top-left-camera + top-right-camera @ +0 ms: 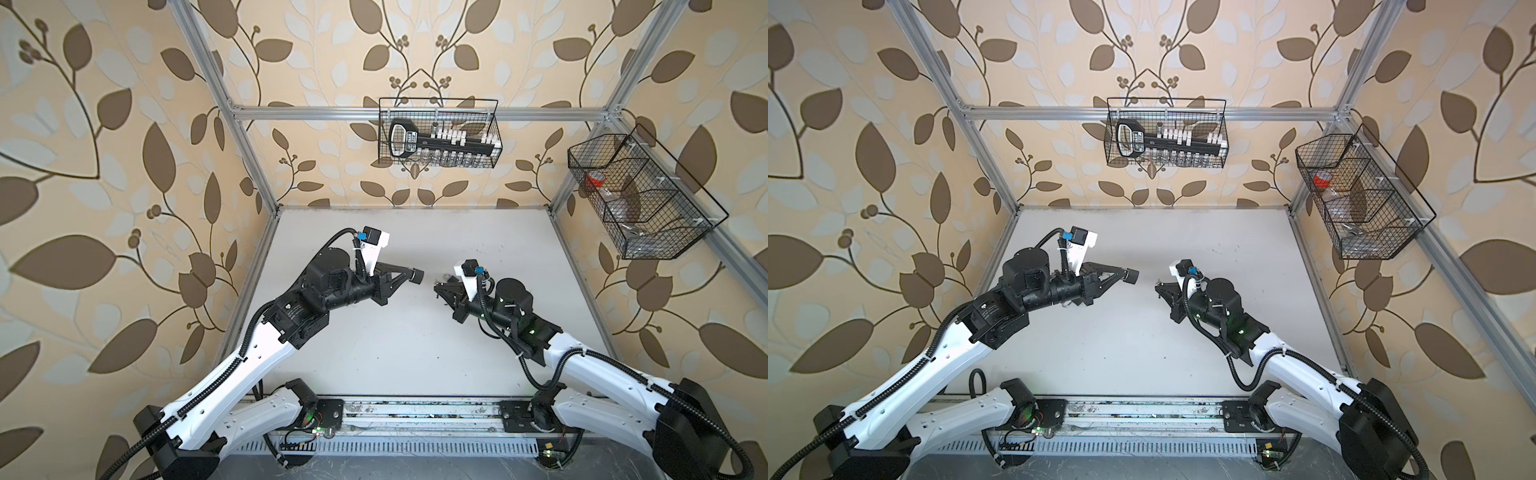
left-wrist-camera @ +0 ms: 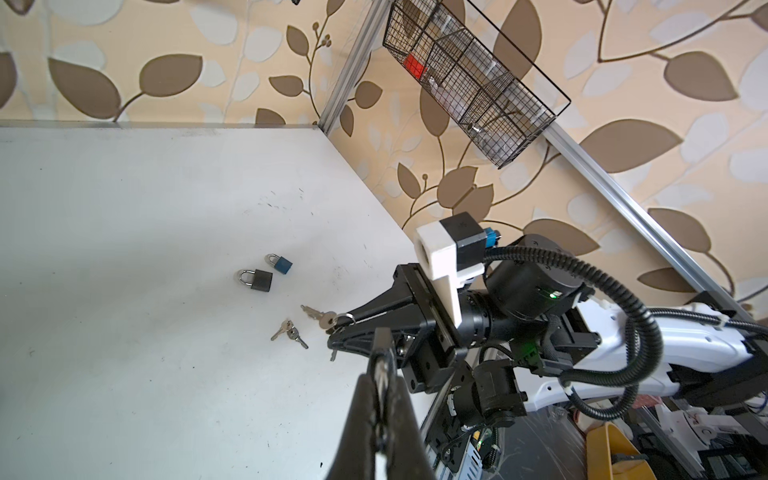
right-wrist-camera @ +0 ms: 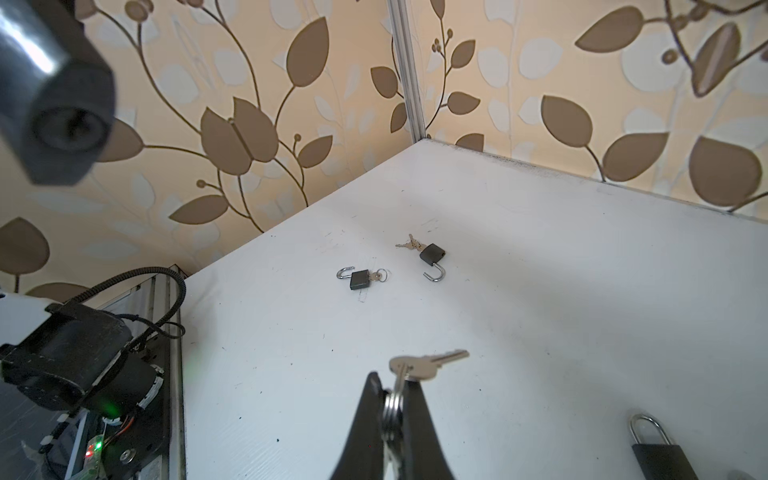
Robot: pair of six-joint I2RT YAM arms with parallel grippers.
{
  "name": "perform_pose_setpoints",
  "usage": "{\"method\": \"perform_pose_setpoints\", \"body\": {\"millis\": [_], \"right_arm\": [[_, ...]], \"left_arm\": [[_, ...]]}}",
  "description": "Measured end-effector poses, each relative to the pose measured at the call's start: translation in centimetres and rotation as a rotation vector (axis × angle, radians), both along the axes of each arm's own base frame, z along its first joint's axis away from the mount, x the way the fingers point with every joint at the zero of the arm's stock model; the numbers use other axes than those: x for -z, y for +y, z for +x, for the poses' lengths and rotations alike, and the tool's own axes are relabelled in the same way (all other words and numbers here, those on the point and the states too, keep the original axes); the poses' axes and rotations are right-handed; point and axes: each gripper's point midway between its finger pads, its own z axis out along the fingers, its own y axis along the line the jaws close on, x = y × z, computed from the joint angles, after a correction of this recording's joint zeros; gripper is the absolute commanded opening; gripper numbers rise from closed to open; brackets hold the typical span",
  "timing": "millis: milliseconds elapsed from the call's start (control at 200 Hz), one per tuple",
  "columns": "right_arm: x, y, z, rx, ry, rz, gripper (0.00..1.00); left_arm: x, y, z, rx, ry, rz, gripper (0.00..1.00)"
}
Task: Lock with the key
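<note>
while left tool grips padlock, right tool pinches key ring.

I see a white table. Over its far edge hangs a wire basket with a black rack inside. Over its right edge hangs another basket holding something red
</note>
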Motion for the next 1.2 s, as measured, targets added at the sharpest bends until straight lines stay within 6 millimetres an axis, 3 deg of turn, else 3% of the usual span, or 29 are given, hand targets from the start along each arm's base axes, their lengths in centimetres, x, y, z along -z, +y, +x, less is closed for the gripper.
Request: {"method": "perform_pose_setpoints", "body": {"millis": [245, 490, 745, 850, 990, 1200], "right_arm": [[3.0, -1.3, 0.5, 0.091, 0.11, -0.029, 0.0], [9.2, -3.3, 0.7, 0.236, 0.37, -0.125, 0.0], [8.7, -4.8, 0.3, 0.317, 0.402, -0.083, 0.0], [9.1, -4.9, 0.0, 0.303, 0.404, -0.116, 0.0], [11.7, -4.6, -0.5, 0.275, 0.467, -0.225, 0.0], [14.1, -2.0, -1.6, 0.181, 0.522, -0.358, 0.0]], "left_arm": [[3.7, 1.4, 1.6, -0.123, 0.083, 0.121, 0.0], [8.3, 1.1, 2.8, -0.148, 0.2, 0.233, 0.0], [11.9, 0.6, 3.7, -0.161, 0.298, 0.296, 0.0], [13.6, 0.9, 4.0, -0.186, 0.351, 0.306, 0.0], [15.5, 2.4, 4.8, -0.252, 0.416, 0.303, 0.0], [17.4, 5.5, 6.4, -0.369, 0.497, 0.268, 0.0]]}}
